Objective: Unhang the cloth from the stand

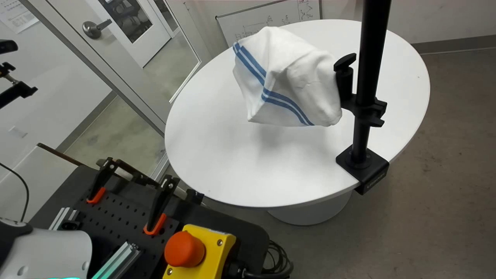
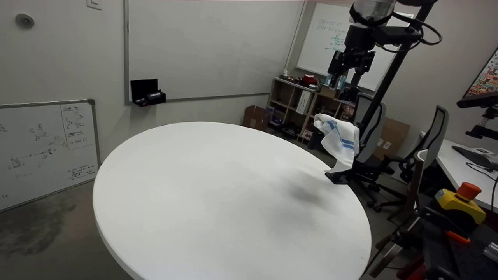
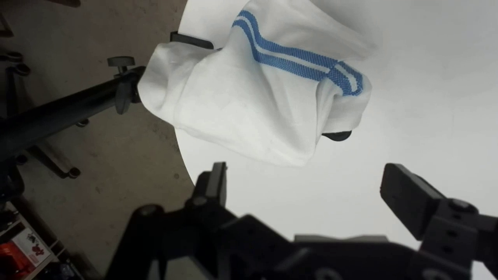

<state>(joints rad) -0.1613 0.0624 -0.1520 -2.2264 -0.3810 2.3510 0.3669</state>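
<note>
wrist view alone — black tip (image 3: 337, 136) peeking from cloth (image 3: 249, 105) on stand (image 3: 58, 111) — pincer (image 3: 304, 174) spread wide.

One soft white cloth (image 1: 294, 73) with blue stripes, one tall black metal stand (image 1: 371, 50) and one round white surface (image 1: 217, 155) appear in both exterior views. The wrist view has two black jointed fingers (image 3: 404, 196). In an exterior view there are two black, orange-tipped clamps (image 1: 159, 201), two silver metal bars (image 1: 116, 263), one silver lever door handle (image 1: 93, 29), and one yellow box (image 1: 217, 248) bearing one round orange button (image 1: 184, 248). In an exterior view are three rectangular whiteboards (image 2: 214, 46), at least two dark-framed office chairs (image 2: 372, 136) and at least two brown cardboard boxes (image 2: 255, 118).
</note>
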